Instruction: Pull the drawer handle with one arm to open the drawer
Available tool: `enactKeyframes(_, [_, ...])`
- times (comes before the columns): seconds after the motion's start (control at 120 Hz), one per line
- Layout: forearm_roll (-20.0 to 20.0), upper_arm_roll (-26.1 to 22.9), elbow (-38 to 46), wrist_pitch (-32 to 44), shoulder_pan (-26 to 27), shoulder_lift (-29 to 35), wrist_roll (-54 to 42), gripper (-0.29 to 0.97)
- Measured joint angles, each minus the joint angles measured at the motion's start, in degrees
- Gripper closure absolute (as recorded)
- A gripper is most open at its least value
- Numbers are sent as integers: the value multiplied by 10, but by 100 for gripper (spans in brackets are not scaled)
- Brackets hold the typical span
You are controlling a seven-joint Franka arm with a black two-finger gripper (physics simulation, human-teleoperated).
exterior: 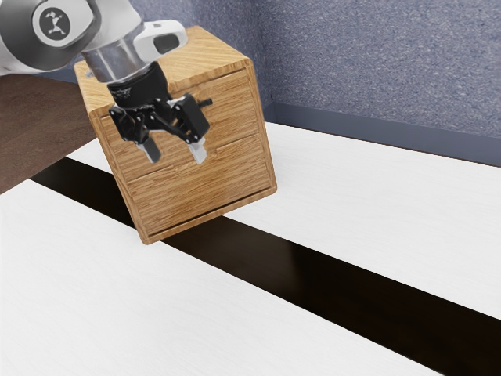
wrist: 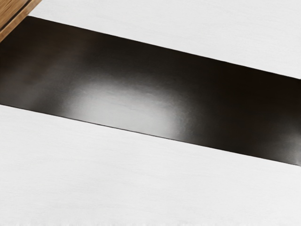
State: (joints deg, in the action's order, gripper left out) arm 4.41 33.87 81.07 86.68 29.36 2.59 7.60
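Nearest to me is the white table, and one glossy black band crosses it on a slant from the far-left edge toward the near-right corner. The wrist view looks down on this same white surface and on the band, which carries a soft reflection of light. On the band, toward the table's far-left corner, stands the wooden cabinet. Its lower front edge crosses the band, and a small piece of its corner is seen from the hand. On its front I see two drawer fronts, the upper drawer above the lower one. The claw hangs in front of the upper drawer, pointing downward, with its two fingers apart and nothing between them. I cannot tell the handle from the black hand before it. Beyond the table are a brown floor and a blue-grey wall.
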Motion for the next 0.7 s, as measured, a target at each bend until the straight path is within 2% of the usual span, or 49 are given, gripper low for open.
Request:
enactKeyframes(0.05, [-12, -11, 4, 7, -11, 2, -3, 0])
enactKeyframes(0.133, [-64, -48, 9, 28, -24, -1, -17, 0])
enactKeyframes(0.258, [-116, -68, 31, 86, 13, -8, -64, 0])
enactKeyframes(0.458, [-184, -71, 42, 138, 65, -8, -147, 0])
enactKeyframes(0.567, [-216, -69, 43, 150, 57, -13, -185, 0])
enactKeyframes(0.7, [-232, -67, 38, 161, 24, -34, -223, 0])
